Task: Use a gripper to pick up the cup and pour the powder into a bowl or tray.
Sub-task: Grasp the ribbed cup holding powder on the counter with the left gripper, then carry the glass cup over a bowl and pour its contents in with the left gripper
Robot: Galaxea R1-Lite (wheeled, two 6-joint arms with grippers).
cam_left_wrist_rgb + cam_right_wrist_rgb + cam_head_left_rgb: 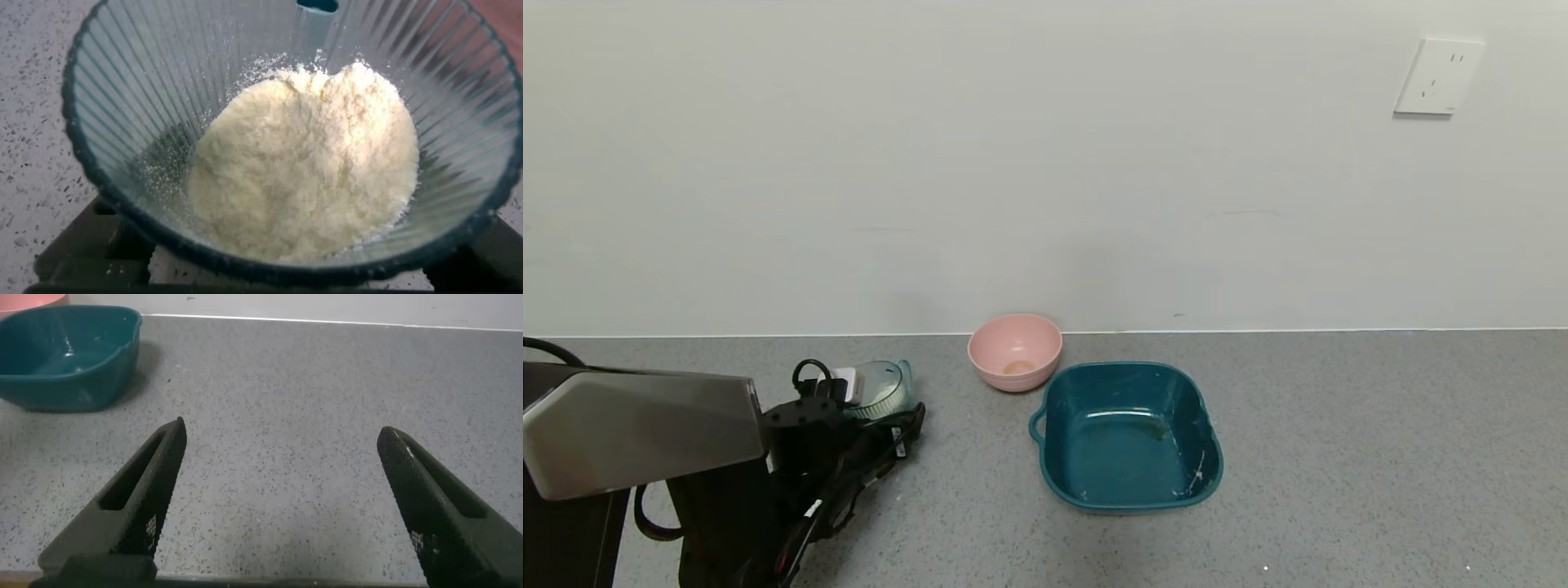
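The cup (882, 390), clear pale teal with ribs, stands at the left of the grey counter (1339, 457). My left gripper (892, 415) is open around it from the near side. In the left wrist view the cup (122, 122) fills the frame, with a heap of cream powder (306, 163) inside and black fingers (78, 249) against its lower wall. The dark teal basin (1131, 437) sits to the right, holding only a few white specks. My right gripper (283, 431) is open and empty above bare counter, with the basin (69, 355) off to one side.
A small pink bowl (1014, 351) stands near the wall between the cup and the basin. The wall runs along the counter's far edge, with a socket (1437, 76) at upper right.
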